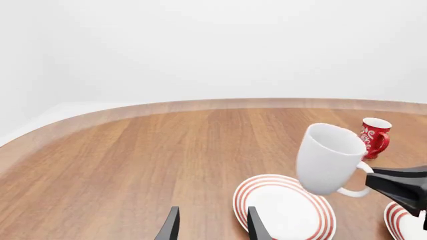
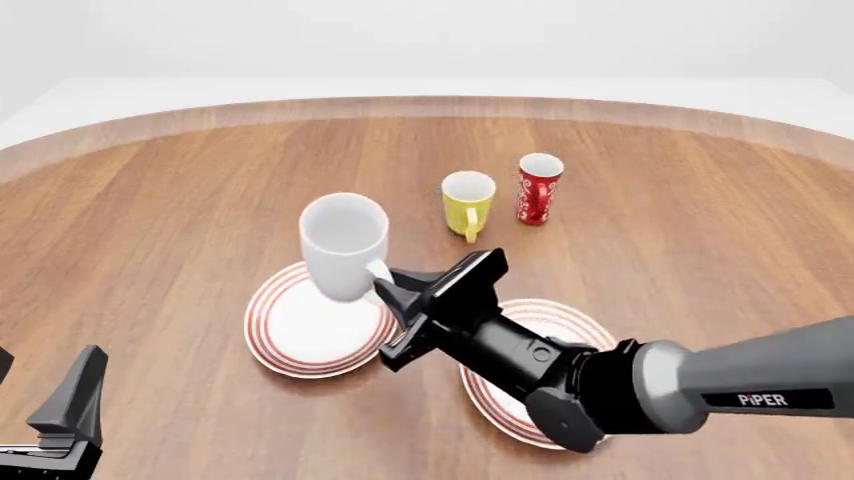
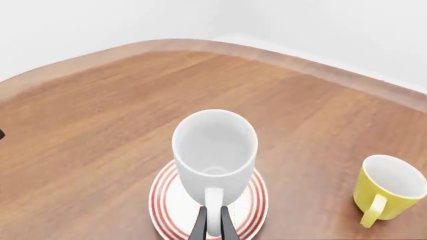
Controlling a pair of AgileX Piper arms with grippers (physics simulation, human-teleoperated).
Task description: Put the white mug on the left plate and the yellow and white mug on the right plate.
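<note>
Large white mug (image 2: pixel 344 246) upright over left plate (image 2: pixel 296 340), small yellow and white mug (image 2: pixel 467 200) upright on table beyond right plate (image 2: pixel 577 322), both plates white, red-ringed

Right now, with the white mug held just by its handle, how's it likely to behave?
The white mug looks rigid, probably ceramic, so fragile if dropped. The right pincer grips only the thin handle, so the tall body may swing or tilt. Glossy glaze suggests it could slip over the left plate.
</note>
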